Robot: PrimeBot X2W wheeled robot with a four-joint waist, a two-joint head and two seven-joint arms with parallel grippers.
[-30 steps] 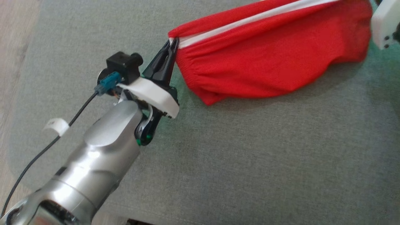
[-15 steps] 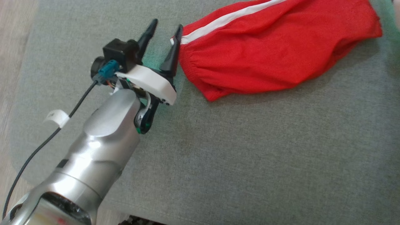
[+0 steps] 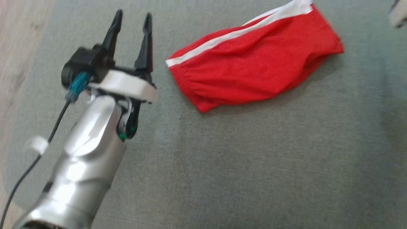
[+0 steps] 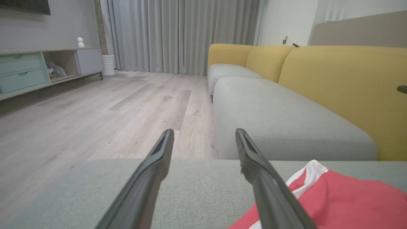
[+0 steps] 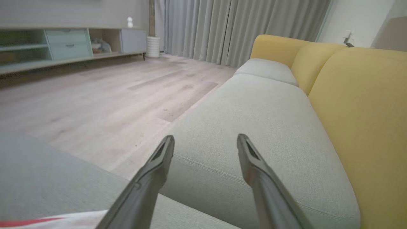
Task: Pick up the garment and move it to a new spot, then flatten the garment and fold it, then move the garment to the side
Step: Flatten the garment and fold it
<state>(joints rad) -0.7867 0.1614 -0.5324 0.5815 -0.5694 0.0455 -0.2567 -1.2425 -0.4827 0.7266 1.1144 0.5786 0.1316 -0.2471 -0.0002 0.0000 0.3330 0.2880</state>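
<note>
Head view: the garment (image 3: 254,63), red with a white side stripe, lies on the grey cushion (image 3: 254,165) at about 1 o'clock, bunched into a puffy oblong with its gathered waistband end toward 9 o'clock. At 10 o'clock the left jaws stand wide and empty, their dark fingers (image 3: 144,47) near that waistband end but apart from it. A pale blurred piece of the right arm (image 3: 399,14) sits at 2 o'clock (too smeared to read).

Left wrist view: the fingers (image 4: 149,178) are spread wide with nothing between them. The garment (image 4: 349,203) lies at 4 o'clock, just beside one finger; whether they touch I cannot tell.

Right wrist view: the right jaws are also wide and empty, fingers (image 5: 267,190) pointing over the cushion edge, and a strip of the garment (image 5: 63,219) shows at 7 o'clock.

Judgement: the set-down at a spot looks done. The cloth is rumpled, so flattening, a neat fold and the move aside appear left
</note>
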